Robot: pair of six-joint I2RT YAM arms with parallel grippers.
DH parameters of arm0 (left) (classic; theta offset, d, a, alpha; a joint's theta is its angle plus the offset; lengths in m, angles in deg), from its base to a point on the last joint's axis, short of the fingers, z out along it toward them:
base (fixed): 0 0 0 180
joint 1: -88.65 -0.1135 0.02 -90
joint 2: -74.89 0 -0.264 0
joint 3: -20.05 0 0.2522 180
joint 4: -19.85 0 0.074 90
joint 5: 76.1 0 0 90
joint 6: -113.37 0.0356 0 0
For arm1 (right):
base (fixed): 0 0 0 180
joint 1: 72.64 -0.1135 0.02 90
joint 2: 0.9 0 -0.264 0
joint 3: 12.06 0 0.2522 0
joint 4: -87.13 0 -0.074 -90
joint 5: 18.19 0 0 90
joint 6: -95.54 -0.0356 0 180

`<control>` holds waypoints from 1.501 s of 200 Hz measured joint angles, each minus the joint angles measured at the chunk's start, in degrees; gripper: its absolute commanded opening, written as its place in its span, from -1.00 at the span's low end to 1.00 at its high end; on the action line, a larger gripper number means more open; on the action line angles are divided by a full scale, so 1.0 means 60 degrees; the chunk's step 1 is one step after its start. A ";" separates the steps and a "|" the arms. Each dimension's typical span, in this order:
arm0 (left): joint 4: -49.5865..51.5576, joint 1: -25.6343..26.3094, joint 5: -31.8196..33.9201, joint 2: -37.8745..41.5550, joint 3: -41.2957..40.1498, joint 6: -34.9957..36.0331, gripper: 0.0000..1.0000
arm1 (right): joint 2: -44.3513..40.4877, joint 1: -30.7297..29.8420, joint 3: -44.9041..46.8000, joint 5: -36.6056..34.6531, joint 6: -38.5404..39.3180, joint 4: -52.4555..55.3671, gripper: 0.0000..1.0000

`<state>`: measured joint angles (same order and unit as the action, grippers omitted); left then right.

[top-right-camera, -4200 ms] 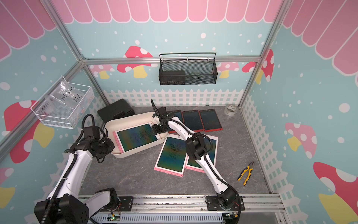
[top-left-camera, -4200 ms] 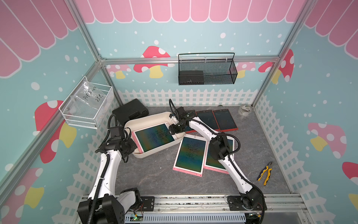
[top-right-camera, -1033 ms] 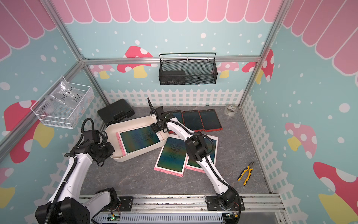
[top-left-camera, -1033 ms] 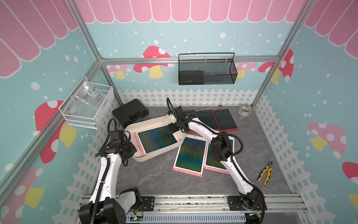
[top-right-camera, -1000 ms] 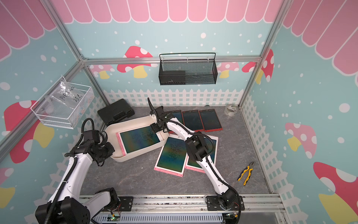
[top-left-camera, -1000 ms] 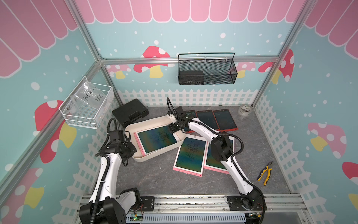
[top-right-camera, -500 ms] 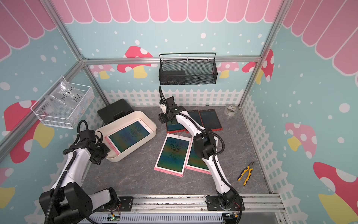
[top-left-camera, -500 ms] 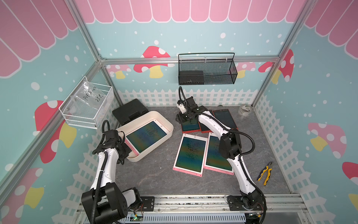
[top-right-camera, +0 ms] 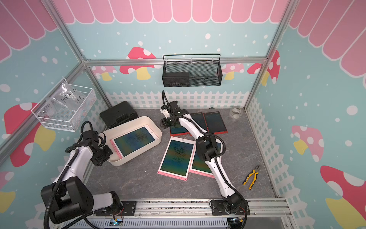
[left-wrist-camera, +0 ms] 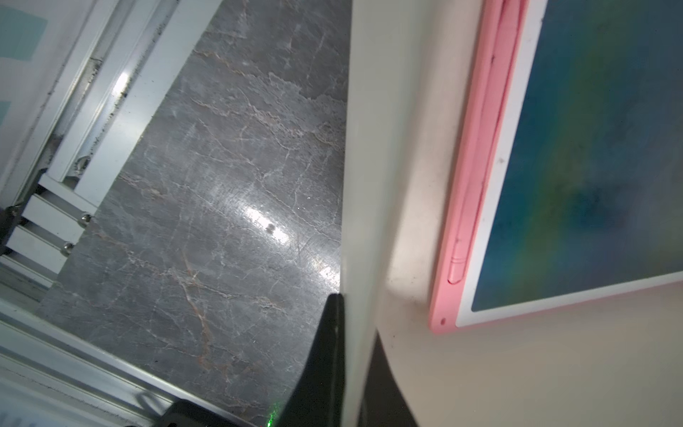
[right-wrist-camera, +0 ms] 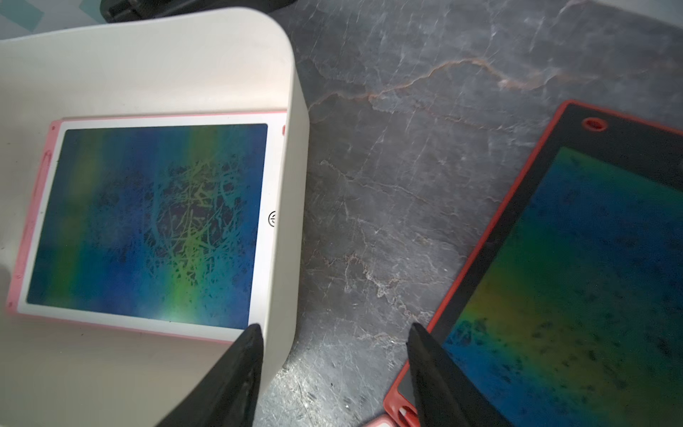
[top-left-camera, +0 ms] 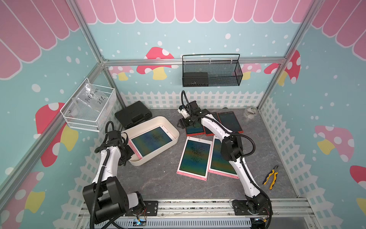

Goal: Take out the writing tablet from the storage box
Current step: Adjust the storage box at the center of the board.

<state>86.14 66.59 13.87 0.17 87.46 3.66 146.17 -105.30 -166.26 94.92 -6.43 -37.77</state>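
Moving in half-open, empty, the right gripper (right-wrist-camera: 334, 329) is nearing the storage box (right-wrist-camera: 294, 177) that holds the writing tablet, left gripper (left-wrist-camera: 356, 332) pinching its wall.

Both top views look steeply down from high at the front onto the whole grey marbled tabletop (top-left-camera: 158, 184), almost identically. The left wrist camera sits close along the wall of the cream-white shallow plastic storage box (left-wrist-camera: 364, 185); the right wrist camera, a little farther off, shares that box and its pink-framed writing tablet (right-wrist-camera: 148, 218).
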 measured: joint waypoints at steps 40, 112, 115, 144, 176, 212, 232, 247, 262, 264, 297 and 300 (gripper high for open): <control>0.0106 -0.0004 0.0015 -0.0062 0.0288 0.0328 -0.93 | 0.0222 -0.0004 0.0000 0.0787 0.0033 0.0117 0.27; 0.0219 -0.0004 0.0004 -0.0262 0.0386 0.0550 -0.94 | 0.0317 -0.0044 0.0011 0.1534 0.0033 0.0080 0.09; 0.0219 -0.0004 0.0004 -0.0262 0.0386 0.0550 -0.94 | 0.0342 -0.0055 0.0011 0.1559 0.0055 0.0076 0.08; 0.0219 -0.0007 -0.0036 -0.0262 0.0390 0.0579 -0.95 | 0.0586 -0.0182 0.0029 0.1647 0.0084 0.0076 -0.03; 0.0215 -0.0007 -0.0186 -0.0215 0.0390 0.0605 -0.93 | 0.0783 -0.0295 0.0120 0.1668 0.0131 0.0076 -0.28; 0.0270 -0.0007 -0.0324 -0.0040 0.0397 0.0601 -0.73 | 0.0783 -0.0331 0.0146 0.1559 -0.0069 0.0058 -0.63; 0.0280 -0.0007 -0.0623 0.0036 0.0495 0.0528 -0.62 | 0.0780 -0.0306 0.0149 0.1366 -0.0200 -0.0033 -0.76; 0.0284 -0.0007 -0.0790 0.0127 0.0630 0.0437 -0.57 | 0.0772 -0.0306 0.0160 0.1217 -0.0291 -0.0055 -0.85; 0.0204 -0.0007 -0.0940 0.0251 0.0758 0.0324 -0.45 | 0.0761 -0.0306 0.0193 0.1147 -0.0306 -0.0073 -0.92; 0.0186 -0.0007 -0.0940 0.0262 0.0772 0.0328 -0.45 | 0.0761 -0.0306 0.0200 0.1147 -0.0302 -0.0084 -0.92; -0.0022 -0.0007 -0.0987 0.0539 0.0874 0.0087 -0.34 | 0.0761 -0.0299 0.0259 0.1147 -0.0266 -0.0193 -1.00; -0.0022 -0.0007 -0.0991 0.0565 0.0882 0.0062 -0.34 | 0.0761 -0.0302 0.0262 0.1140 -0.0262 -0.0200 -1.00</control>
<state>86.01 66.54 7.92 3.56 92.75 4.03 150.73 -107.12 -164.69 101.77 -8.00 -38.97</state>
